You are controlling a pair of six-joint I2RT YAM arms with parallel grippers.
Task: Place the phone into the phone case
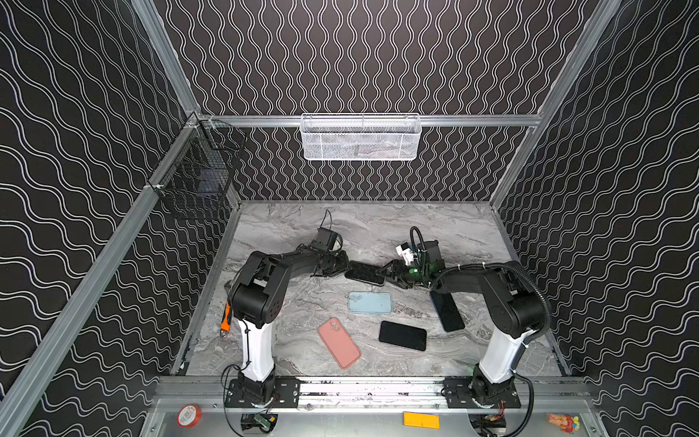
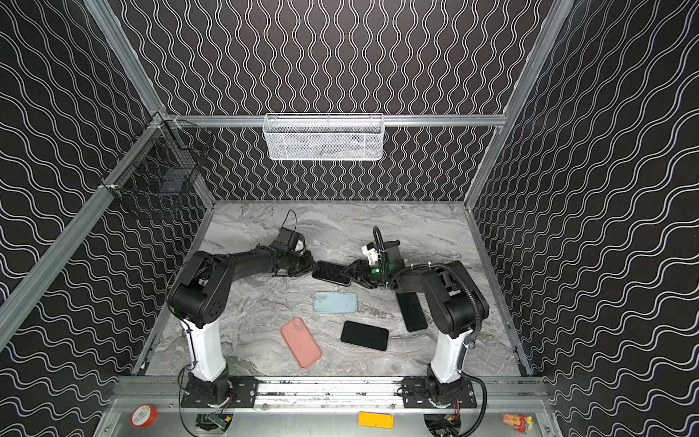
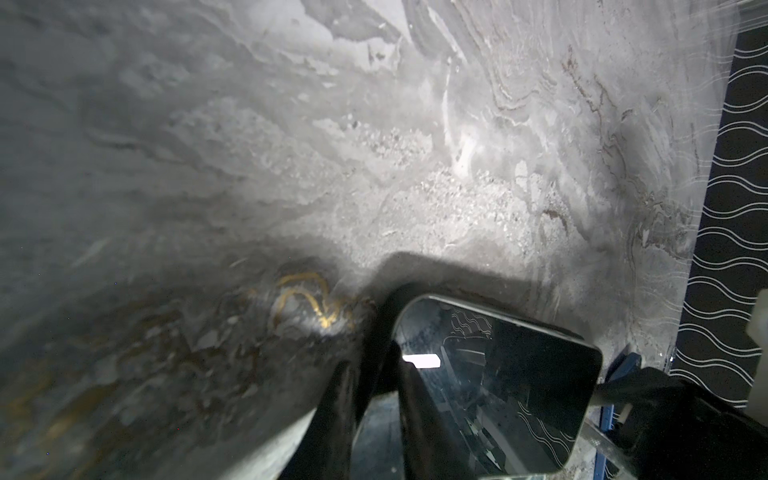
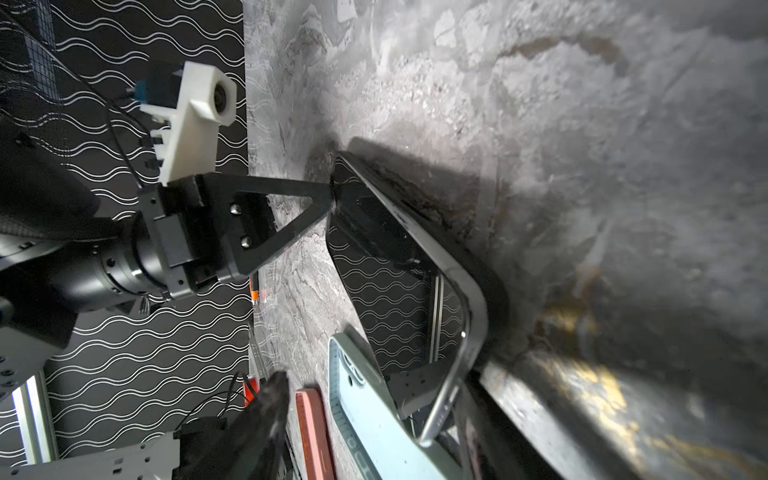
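A black phone [image 1: 364, 273] [image 2: 333, 272] hangs tilted just above the marble table [image 1: 435, 227] between both arms. My left gripper [image 1: 346, 269] [image 3: 388, 353] is shut on its left end; the glossy screen [image 3: 498, 374] reflects the cell. My right gripper [image 1: 387, 275] [image 4: 382, 386] stands open around the right end. One finger [image 4: 498, 399] lies behind the phone's [image 4: 386, 270] back, and the other finger [image 4: 270, 399] is well apart from the screen. A light blue phone case [image 1: 370, 302] [image 4: 374, 415] lies just in front, and a pink case [image 1: 339, 342] [image 4: 313, 432] nearer the front.
Two more black phones lie on the table, one at the front middle [image 1: 402, 335] and one partly under the right arm [image 1: 447, 311]. A white mesh basket [image 1: 360, 138] hangs on the back rail and a black wire basket [image 1: 196, 170] on the left rail.
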